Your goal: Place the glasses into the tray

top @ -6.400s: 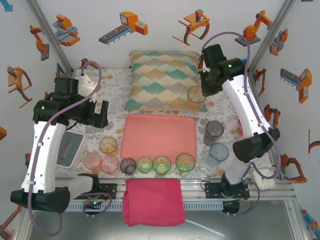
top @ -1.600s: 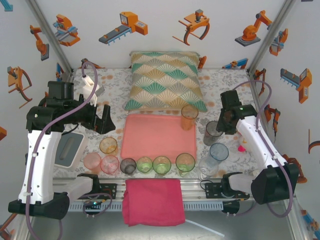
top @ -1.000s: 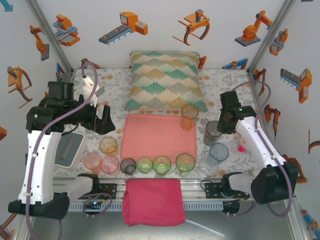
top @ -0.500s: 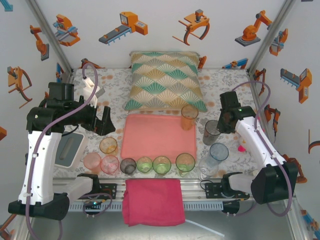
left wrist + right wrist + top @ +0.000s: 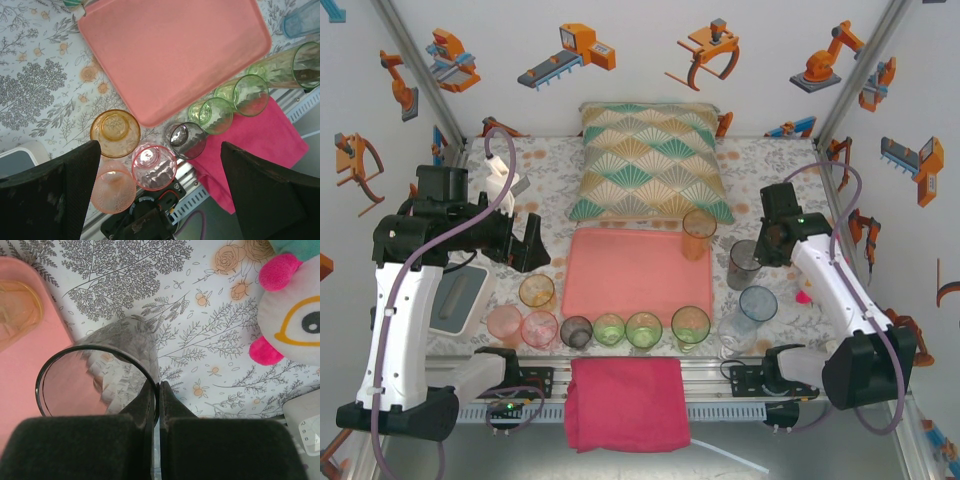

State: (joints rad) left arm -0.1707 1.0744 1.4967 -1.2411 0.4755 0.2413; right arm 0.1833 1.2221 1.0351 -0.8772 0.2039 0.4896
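Rim of grey glass (image 5: pixel 100 371) sits pinched in right pincer (image 5: pixel 157 390).

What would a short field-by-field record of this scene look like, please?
tray: salmon-pink, holds one glass
in tray: amber glass, far right corner
right gripper: shut on the rim of the smoky grey glass, which is just off the tray's right edge
left gripper: open, empty, high over the tray's left edge
waiting: row of glasses outside the tray along its near edge
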